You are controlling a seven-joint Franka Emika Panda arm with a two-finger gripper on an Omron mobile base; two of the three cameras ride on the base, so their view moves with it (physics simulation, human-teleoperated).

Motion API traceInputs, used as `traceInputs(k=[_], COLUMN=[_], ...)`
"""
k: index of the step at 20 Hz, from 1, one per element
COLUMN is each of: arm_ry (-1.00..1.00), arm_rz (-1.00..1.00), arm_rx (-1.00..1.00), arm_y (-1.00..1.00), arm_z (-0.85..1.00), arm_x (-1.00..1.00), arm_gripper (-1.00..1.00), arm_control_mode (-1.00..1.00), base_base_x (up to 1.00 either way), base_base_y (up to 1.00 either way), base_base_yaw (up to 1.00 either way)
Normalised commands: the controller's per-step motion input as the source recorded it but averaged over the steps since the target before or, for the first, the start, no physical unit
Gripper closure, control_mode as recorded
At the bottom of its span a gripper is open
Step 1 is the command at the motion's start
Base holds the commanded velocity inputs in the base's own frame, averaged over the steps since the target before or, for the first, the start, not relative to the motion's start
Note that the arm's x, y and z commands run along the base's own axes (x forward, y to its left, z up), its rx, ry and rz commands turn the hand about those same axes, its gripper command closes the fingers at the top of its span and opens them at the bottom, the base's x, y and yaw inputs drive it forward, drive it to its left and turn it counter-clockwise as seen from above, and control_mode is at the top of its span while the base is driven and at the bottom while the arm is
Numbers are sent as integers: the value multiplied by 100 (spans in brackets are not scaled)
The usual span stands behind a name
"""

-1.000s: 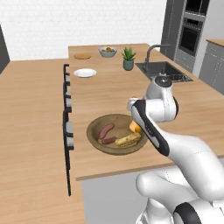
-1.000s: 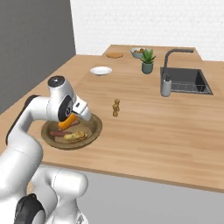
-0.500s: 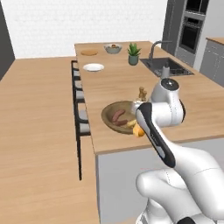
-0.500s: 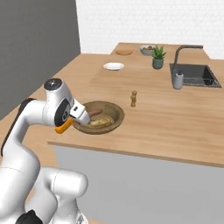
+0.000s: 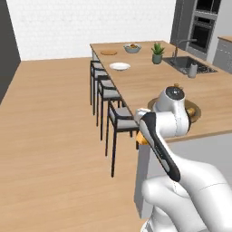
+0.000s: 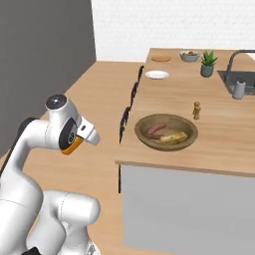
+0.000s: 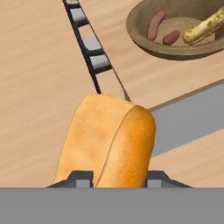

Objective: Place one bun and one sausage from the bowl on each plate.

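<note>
Hand view: pincer (image 7: 116, 177) pinches the yellow-orange bun (image 7: 109, 142), held off the tabletop's (image 6: 219, 134) near edge, above the floor. Bowl (image 6: 166, 132) near that edge holds two sausages (image 6: 155, 130) and the toasted bun (image 6: 174, 137).

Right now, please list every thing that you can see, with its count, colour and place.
bun: one, yellow-orange, held in the jaws, out past the counter's edge
bun: one, golden-brown, in the bowl
sausages: two, reddish-brown, in the bowl
bowl: one, dark brown, near the counter's front edge
plate: one, white, far along the counter
plate: one, tan, at the far end
fruit bowl: one, grey-blue, far end
plant: one, green, potted, beside the sink
stools: black, in a row along the counter
gripper: one, shut on the bun
</note>
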Motion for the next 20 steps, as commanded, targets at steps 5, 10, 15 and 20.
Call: traceInputs(k=[5, 10, 15, 20], arm_ry=[0, 0, 0, 0], arm_rz=[0, 0, 0, 0], arm_rx=[0, 0, 0, 0], arm_y=[0, 0, 0, 0], arm_z=[0, 0, 0, 0], arm_x=[0, 0, 0, 0], arm_gripper=[100, 100, 100, 100], arm_control_mode=[100, 100, 100, 100], base_base_x=[71, 95, 100, 100], base_base_y=[100, 100, 100, 72], base_base_yaw=[-29, -32, -37, -35])
